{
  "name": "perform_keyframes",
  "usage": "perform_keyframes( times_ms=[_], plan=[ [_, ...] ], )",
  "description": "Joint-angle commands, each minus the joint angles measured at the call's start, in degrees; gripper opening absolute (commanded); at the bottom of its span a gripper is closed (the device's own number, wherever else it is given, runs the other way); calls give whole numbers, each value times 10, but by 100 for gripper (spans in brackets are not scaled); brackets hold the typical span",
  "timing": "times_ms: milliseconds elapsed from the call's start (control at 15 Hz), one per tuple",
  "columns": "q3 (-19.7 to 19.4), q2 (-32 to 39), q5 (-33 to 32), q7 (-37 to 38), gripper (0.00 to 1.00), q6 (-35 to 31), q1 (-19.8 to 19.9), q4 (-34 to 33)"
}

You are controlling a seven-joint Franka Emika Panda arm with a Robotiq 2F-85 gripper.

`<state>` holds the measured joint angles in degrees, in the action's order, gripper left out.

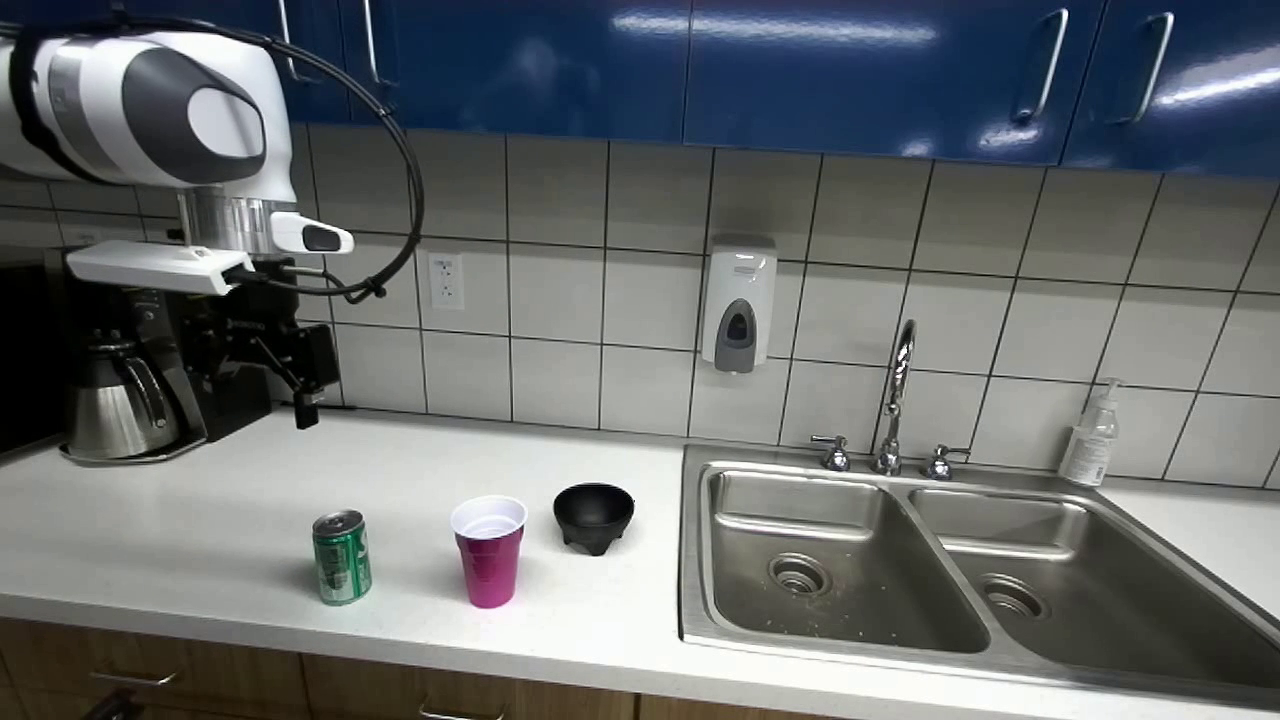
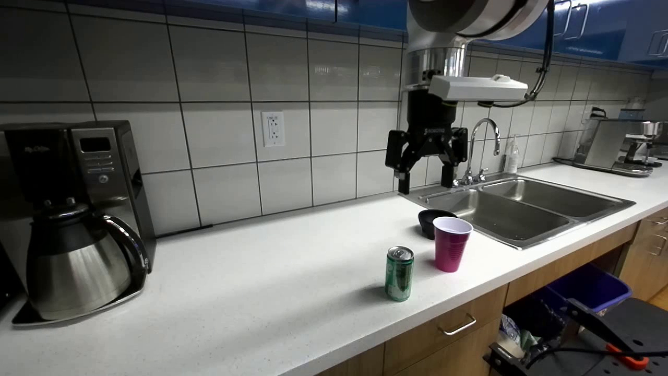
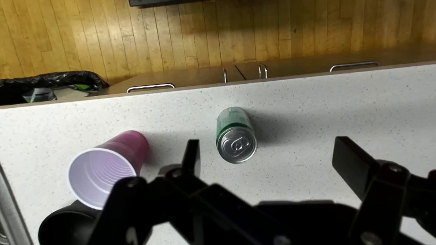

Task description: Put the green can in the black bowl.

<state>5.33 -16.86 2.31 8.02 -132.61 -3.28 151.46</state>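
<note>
The green can [image 1: 342, 562] stands upright on the white counter near its front edge; it also shows in an exterior view [image 2: 399, 277]. The black bowl [image 1: 594, 520] sits upright, with nothing visible inside; in an exterior view [image 2: 427, 225] the pink cup partly hides it. In the wrist view the bowl [image 3: 64, 224] is partly hidden by the cup and a finger. My gripper [image 2: 426, 183] hangs well above the counter, fingers down, open and empty. In the wrist view the can [image 3: 235, 136] appears between the open fingers [image 3: 267, 153], nearer the left one, but far below them.
A pink cup [image 1: 490, 560] stands between can and bowl, and shows in the wrist view [image 3: 102, 177]. A steel double sink [image 1: 695, 560] lies beyond the bowl. A coffee maker [image 2: 78, 219] stands at the counter's far end. Blue cabinets [image 1: 520, 70] hang above the counter.
</note>
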Motion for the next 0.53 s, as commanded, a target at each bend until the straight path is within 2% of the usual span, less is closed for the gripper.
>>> perform_keyframes(
  times_ms=[0, 467],
  plan=[
    [11, 4, -23, 37, 100, -45, 6, 19],
    [7, 50, -28, 41, 100, -123, 7, 39]
  ],
)
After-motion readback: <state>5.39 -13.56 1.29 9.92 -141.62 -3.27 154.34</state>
